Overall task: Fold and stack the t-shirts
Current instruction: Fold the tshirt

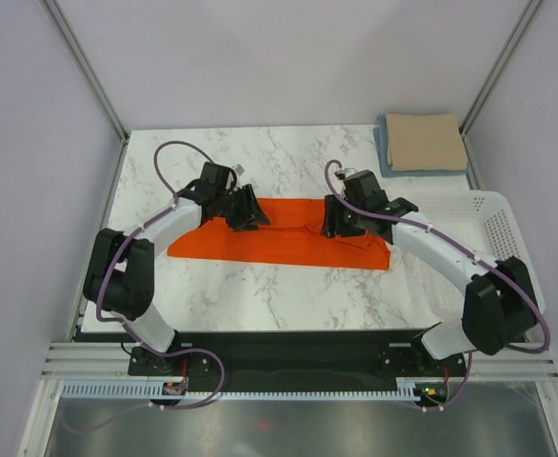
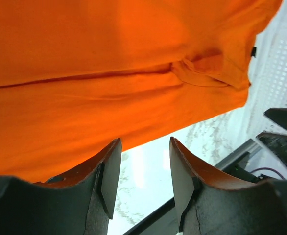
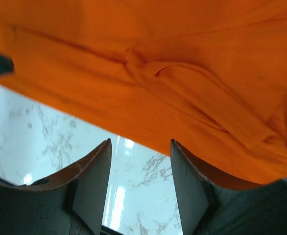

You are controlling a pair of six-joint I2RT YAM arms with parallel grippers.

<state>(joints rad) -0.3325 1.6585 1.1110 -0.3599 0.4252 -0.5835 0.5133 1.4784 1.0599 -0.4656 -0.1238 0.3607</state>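
T-shirts, three in all: one orange t-shirt lies spread flat across the middle of the marble worktop, and a folded tan t-shirt rests on a folded light blue t-shirt at the far right corner. One white basket stands at the right edge. Bare worktop lies in front of and behind the orange cloth. Both arms curve inward, the left tool and the right tool over the orange shirt's middle, each with fingers apart and gripping nothing.
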